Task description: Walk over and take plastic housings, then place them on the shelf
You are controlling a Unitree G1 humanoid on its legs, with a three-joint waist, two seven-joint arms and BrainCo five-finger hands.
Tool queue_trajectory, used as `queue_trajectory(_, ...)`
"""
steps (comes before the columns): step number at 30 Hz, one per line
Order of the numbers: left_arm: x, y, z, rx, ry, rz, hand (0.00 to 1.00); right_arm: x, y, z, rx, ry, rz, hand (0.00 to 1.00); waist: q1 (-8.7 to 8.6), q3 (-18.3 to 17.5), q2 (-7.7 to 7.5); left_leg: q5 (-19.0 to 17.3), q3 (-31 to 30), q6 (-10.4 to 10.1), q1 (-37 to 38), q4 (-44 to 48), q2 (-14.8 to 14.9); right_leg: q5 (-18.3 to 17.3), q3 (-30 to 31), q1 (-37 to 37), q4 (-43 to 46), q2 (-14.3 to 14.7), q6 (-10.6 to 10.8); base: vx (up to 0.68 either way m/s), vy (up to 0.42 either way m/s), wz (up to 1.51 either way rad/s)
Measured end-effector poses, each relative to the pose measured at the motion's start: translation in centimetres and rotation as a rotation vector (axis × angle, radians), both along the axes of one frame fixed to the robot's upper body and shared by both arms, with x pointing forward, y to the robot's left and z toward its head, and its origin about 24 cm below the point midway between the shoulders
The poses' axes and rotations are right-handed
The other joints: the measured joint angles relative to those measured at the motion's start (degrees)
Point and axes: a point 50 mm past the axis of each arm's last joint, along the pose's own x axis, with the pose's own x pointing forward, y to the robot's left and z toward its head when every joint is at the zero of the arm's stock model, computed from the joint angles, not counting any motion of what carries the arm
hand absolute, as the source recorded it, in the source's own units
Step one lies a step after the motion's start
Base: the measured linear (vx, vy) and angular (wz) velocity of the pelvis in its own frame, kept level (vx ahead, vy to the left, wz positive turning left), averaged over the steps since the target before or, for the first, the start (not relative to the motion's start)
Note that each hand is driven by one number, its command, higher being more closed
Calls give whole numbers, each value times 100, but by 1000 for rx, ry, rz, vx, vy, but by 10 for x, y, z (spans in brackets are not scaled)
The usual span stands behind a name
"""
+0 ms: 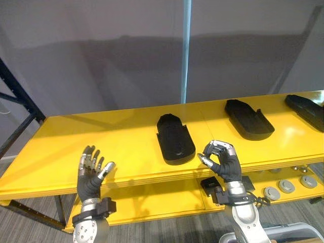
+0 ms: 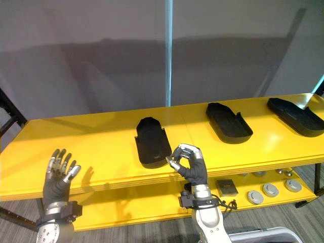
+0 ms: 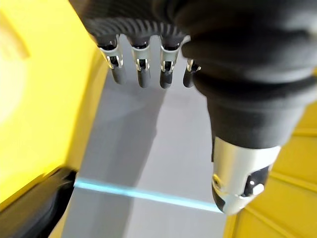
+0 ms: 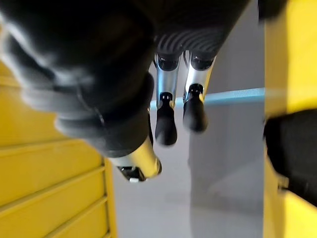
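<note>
Closest in, the left hand [image 1: 92,174] is raised before the front edge of the yellow shelf [image 1: 55,152], its fingers straight and spread, holding nothing. To its right the right hand [image 1: 223,163] is also raised before that edge. Its fingers are curled in, with the thumb tip against a fingertip and nothing between them. Three black plastic housings lie on the shelf's top board, well apart from each other, and none is in either hand. The nearest housing [image 1: 175,139] lies lengthwise front to back near the front edge, just left of the right hand and behind it. The middle housing [image 1: 248,120] lies further back and to the right, turned at a slant. The far housing [image 1: 306,110] lies at the right end of the board, partly cut off by the edge of the view. On the lower board [image 1: 152,201], a small black box [image 2: 227,186] sits below the right hand, with a row of grey round discs [image 1: 286,186] to its right. A grey wall [image 1: 101,50] stands behind the shelf, with a pale blue upright strip [image 1: 186,50] running down it to the top board. A dark blue frame [image 1: 17,96] stands at the left end, and grey plank floor [image 1: 30,228] shows beneath.
</note>
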Motion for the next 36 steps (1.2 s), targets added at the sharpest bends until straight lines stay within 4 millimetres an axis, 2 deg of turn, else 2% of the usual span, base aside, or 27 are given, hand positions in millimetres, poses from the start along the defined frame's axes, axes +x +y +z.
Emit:
queue_trajectory(2,-1,-6,-2,5,3,-49,0,11,4,-5,-9,34,1,100,13,10,-17,72,-120,24,-109,1,-22,25,-131,-33,-34,-7,-2,-38,1,35)
queue_trajectory(6,1,-12,-2,36,-1,-74,0,43,8,-10,-18,102,-31,100,182,130,-13,237,-306,58,-342,22,-36,59,-299,-215,-28,-9,-23,-14,0,25)
queue_trajectory(9,4,-16,1,32,-27,-109,0,59,9,-3,-25,99,-58,100,294,383,-4,306,-414,19,-467,22,-37,74,-414,-294,-22,-5,-41,-34,-5,20)
queue_trajectory(16,13,-18,7,-4,-55,-107,0,82,-2,23,-6,41,-135,100,317,886,53,392,-512,54,-617,24,-64,78,-475,-454,80,-42,-45,-16,3,6)
queue_trajectory(21,16,-17,10,-10,-68,-96,0,91,-4,41,-10,-4,-142,100,289,1096,181,399,-531,60,-627,24,-100,75,-487,-473,115,-86,-42,-6,5,2)
queue_trajectory(26,17,-17,11,-31,-77,-97,0,101,1,55,-29,-32,-118,100,277,1261,224,416,-561,68,-657,24,-106,73,-507,-501,127,-91,-42,-7,2,1)
queue_trajectory(31,18,-17,12,-53,-81,-98,0,107,1,68,-39,-59,-105,100,303,1430,333,441,-582,55,-683,24,-114,64,-523,-544,181,-110,-34,-8,2,2)
queue_trajectory(36,18,-18,12,-61,-85,-99,0,108,2,70,-44,-63,-98,100,287,1469,368,461,-617,36,-683,24,-120,54,-571,-544,218,-124,-25,-19,6,3)
